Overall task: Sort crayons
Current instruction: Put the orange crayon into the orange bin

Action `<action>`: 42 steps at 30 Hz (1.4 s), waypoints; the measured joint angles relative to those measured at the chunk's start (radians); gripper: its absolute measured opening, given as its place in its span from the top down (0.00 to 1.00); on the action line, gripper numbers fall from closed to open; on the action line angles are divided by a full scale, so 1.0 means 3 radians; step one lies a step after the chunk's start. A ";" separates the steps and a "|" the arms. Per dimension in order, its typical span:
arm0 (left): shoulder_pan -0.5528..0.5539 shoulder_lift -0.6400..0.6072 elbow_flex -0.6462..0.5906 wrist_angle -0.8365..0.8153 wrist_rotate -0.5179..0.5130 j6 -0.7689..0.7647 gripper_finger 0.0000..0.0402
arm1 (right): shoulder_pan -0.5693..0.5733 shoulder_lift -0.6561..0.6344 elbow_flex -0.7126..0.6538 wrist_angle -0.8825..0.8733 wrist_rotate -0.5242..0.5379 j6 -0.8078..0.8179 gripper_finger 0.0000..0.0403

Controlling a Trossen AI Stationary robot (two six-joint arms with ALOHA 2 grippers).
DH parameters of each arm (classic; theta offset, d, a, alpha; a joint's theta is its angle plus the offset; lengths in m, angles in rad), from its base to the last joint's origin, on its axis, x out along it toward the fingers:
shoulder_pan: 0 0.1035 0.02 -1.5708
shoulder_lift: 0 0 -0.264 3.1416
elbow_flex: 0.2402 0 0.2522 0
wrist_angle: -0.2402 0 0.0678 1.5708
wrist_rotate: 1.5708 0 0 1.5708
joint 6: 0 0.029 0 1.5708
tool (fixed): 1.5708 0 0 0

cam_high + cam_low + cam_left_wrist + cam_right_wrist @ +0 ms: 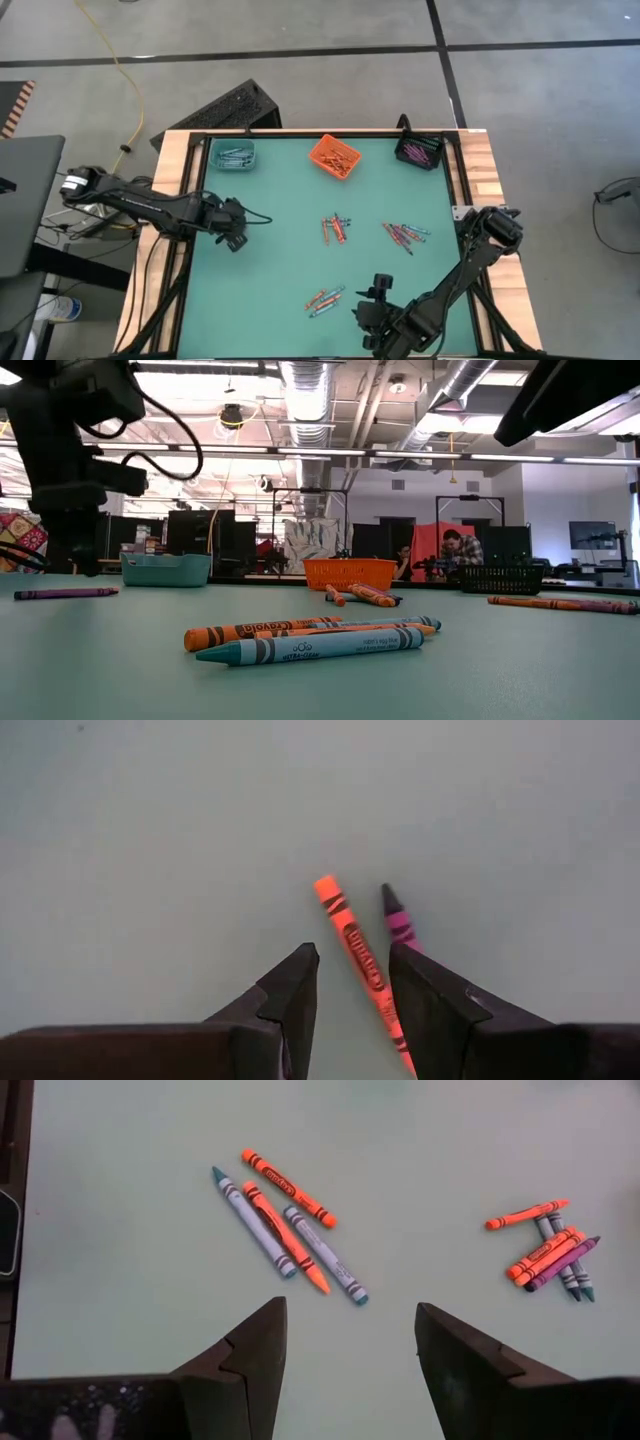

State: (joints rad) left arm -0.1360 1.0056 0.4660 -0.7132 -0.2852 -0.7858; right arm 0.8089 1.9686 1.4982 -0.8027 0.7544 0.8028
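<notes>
Sorting is partly done, by my reading: the teal bin [233, 154], the orange bin [334, 156] and the black bin [418, 151] along the far edge of the table [270, 280] each hold some crayons already, teal-blue, orange and purple as far as I can make out.

Left on the mat are three loose clusters: one group [336, 228] near the middle, a second [404, 235] toward the right edge, and a third [324, 298] nearer the front edge. My left wrist camera also shows an orange crayon [359, 957] and a purple crayon [399, 919] lying side by side under that arm, close to the left edge.

My left gripper [353, 982] is low over that pair, fingers part open and straddling the orange one; I cannot tell whether they have bitten on it yet, and it looks flat on the mat. My right gripper [350, 1342] waits near the front edge, fingers about half open and empty, looking out over the front cluster.

I judge well over a dozen crayons are still to go.
</notes>
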 joint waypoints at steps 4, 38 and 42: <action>0.0001 0.0198 0.0000 -0.0015 -0.0004 -0.0062 0.71 | 0.0000 0.0000 0.0000 -0.0001 0.0000 0.0001 0.47; -0.0003 0.0643 0.0003 0.0172 -0.0022 0.0129 0.95 | 0.0004 0.0000 0.0000 0.0012 0.0003 0.0005 0.47; -0.0003 0.0643 0.0003 0.0174 -0.0033 0.0186 0.97 | 0.0004 0.0000 0.0000 0.0012 0.0004 0.0005 0.47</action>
State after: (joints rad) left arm -0.1368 1.1984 0.4667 -0.6611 -0.2951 -0.7300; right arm 0.8101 1.9686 1.4982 -0.7991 0.7555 0.8043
